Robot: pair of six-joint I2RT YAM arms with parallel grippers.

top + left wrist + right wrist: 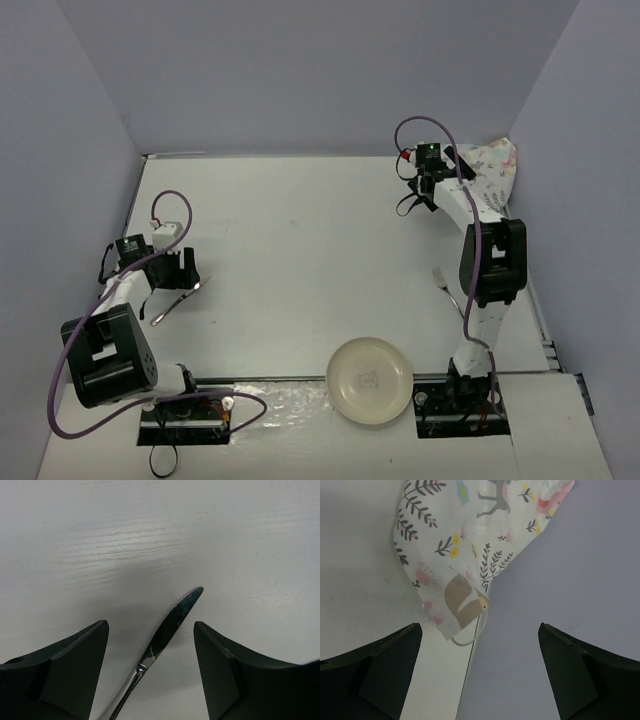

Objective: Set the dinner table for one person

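- Left wrist view: the slim, shiny steel knife [170,622] lies on the matte-white dinner table [150,530] inside my left gripper [150,624], jaws wide and empty, its length running along them.
- My right gripper [480,625], even wider, faces the floral cloth placemat [470,545].

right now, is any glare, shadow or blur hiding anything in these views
Left wrist: the knife blade shows mirror glare, with a soft shadow on the dinner table beside it. Right wrist: the floral placemat print is sharp, the fingers dark and featureless. Top external: even light, faint shadows only, the plate pale but clear.
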